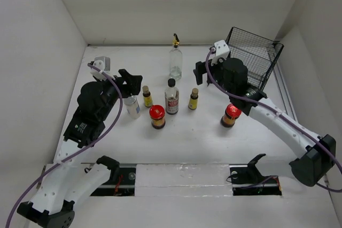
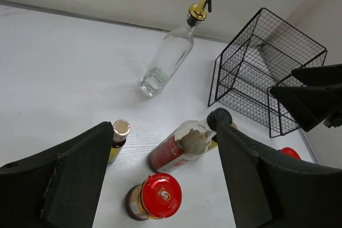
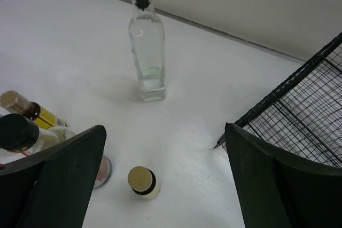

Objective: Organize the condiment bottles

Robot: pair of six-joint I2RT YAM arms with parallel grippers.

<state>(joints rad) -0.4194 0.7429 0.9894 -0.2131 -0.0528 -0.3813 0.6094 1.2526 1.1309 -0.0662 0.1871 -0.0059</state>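
Observation:
Seven condiment bottles stand on the white table. The tall clear bottle with gold spout point(image 1: 175, 60) point(image 2: 165, 60) point(image 3: 147, 52) is at the back. In front stand the black-capped clear bottle point(image 1: 171, 97) point(image 2: 184, 145), two small yellow bottles point(image 1: 147, 96) point(image 1: 193, 99) point(image 3: 143, 181), a white bottle point(image 1: 132, 105) and two red-lidded jars point(image 1: 157, 116) point(image 1: 231, 115) point(image 2: 155, 196). My left gripper point(image 1: 133, 84) point(image 2: 163, 142) is open and empty, high above the white bottle. My right gripper point(image 1: 200, 72) point(image 3: 164, 132) is open and empty, above the right yellow bottle.
A black wire basket point(image 1: 254, 60) point(image 2: 262, 78) point(image 3: 304, 116) stands at the back right, close behind my right arm. White walls enclose the table on three sides. A rail with the arm bases runs along the near edge.

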